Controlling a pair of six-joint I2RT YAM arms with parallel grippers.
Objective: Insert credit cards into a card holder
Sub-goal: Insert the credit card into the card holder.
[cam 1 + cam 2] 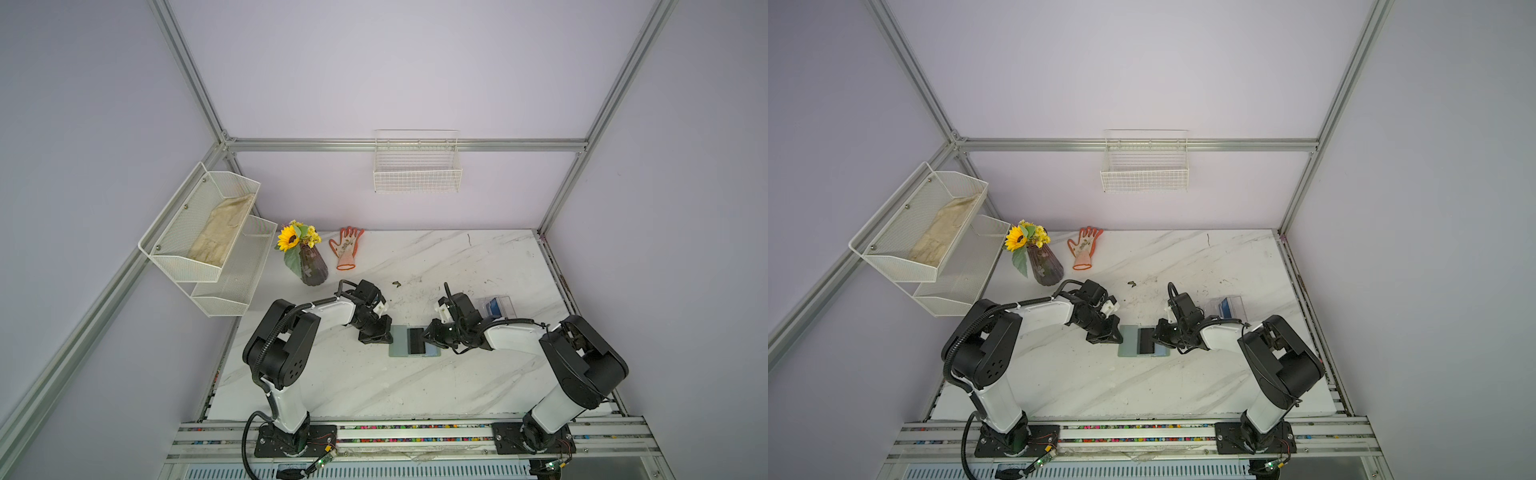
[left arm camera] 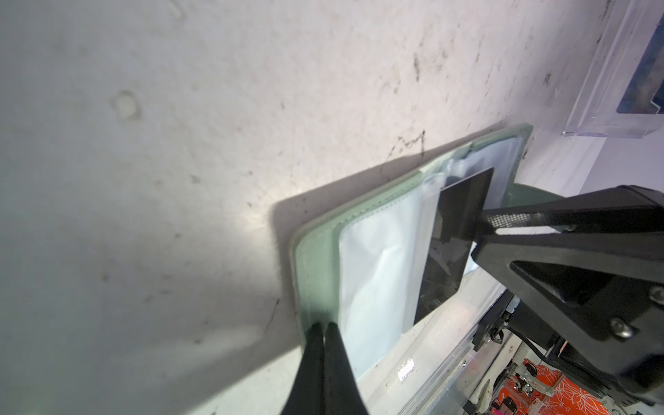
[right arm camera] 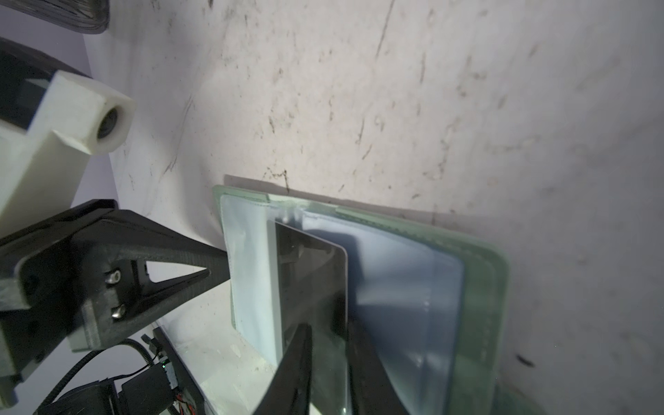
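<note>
The sage-green card holder (image 1: pixel 398 340) (image 1: pixel 1128 340) lies open on the marble table, clear sleeves up. A black credit card (image 1: pixel 415 340) (image 1: pixel 1146 340) (image 3: pixel 309 273) sits partly inside a sleeve, its free edge tilted up. My right gripper (image 1: pixel 426 335) (image 3: pixel 328 325) is open, with the card's edge in the gap between its fingers. My left gripper (image 1: pixel 386 337) (image 2: pixel 323 325) is shut, its tips resting on the holder's green border (image 2: pixel 316 273). A blue credit card (image 1: pixel 494 306) stands in a clear acrylic box (image 1: pixel 505 309) behind the right arm.
A dark vase with a sunflower (image 1: pixel 312 268) and an orange work glove (image 1: pixel 347 247) sit at the table's back left. White mesh shelves (image 1: pixel 208 237) hang on the left wall and a wire basket (image 1: pixel 417 166) on the back wall.
</note>
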